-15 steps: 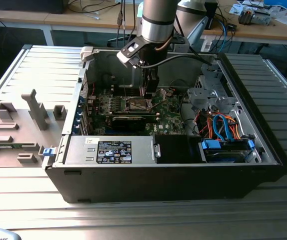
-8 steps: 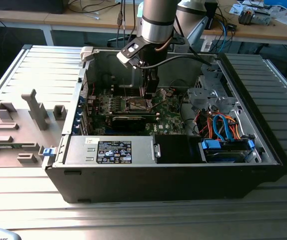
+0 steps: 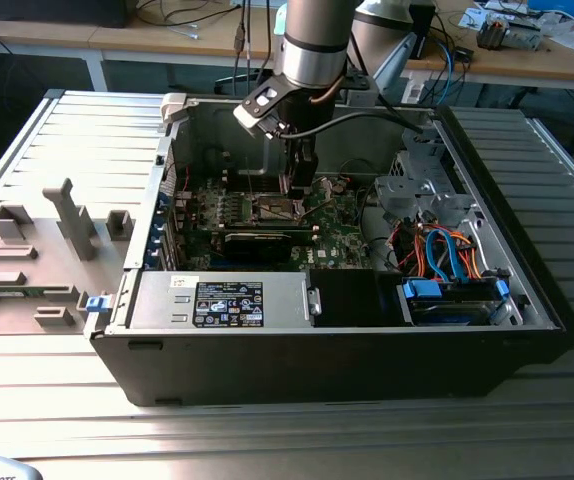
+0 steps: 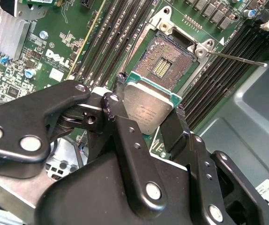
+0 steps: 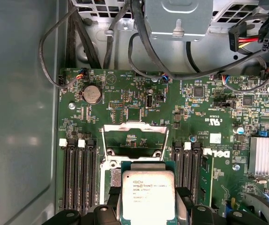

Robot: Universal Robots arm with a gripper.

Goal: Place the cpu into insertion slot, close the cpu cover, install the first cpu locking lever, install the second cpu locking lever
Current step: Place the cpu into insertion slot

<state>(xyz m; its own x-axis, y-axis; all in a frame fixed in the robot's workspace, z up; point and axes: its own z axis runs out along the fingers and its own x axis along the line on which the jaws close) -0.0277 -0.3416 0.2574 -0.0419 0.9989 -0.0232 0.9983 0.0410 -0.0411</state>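
Inside an open computer case (image 3: 347, 350) lying on a slatted metal table (image 3: 267, 440), the arm (image 3: 312, 45) is reaching down over the green motherboard (image 3: 342, 235). The gripper (image 4: 148, 107) is clamping the cpu (image 4: 146, 112) by two opposite edges, with its black fingers (image 4: 173, 133) pressing in from either side and the chip's metal top facing both wrist views. The cpu is hanging near the slot (image 4: 164, 63) and is not seated in it. In the second wrist view the slot's dark centre is lying bare inside its silvery rim, while one edge of the cpu is overlapping the near rim. In the first wrist view the cover (image 5: 134, 126) is standing swung up on the far side of the cpu, with green board showing through its window. A thin lever (image 4: 237, 58) is sticking out free from the slot's corner, crossing the black memory slots (image 4: 219, 79). A round coin battery (image 5: 92, 93) is sitting on the board beyond the cover, and a finned heatsink (image 5: 265, 154) is standing off to one side. In the exterior view a labelled power supply (image 3: 167, 300) is lying along the case's near edge, with blue and orange cables (image 3: 447, 255) bunching toward the exterior view's right.
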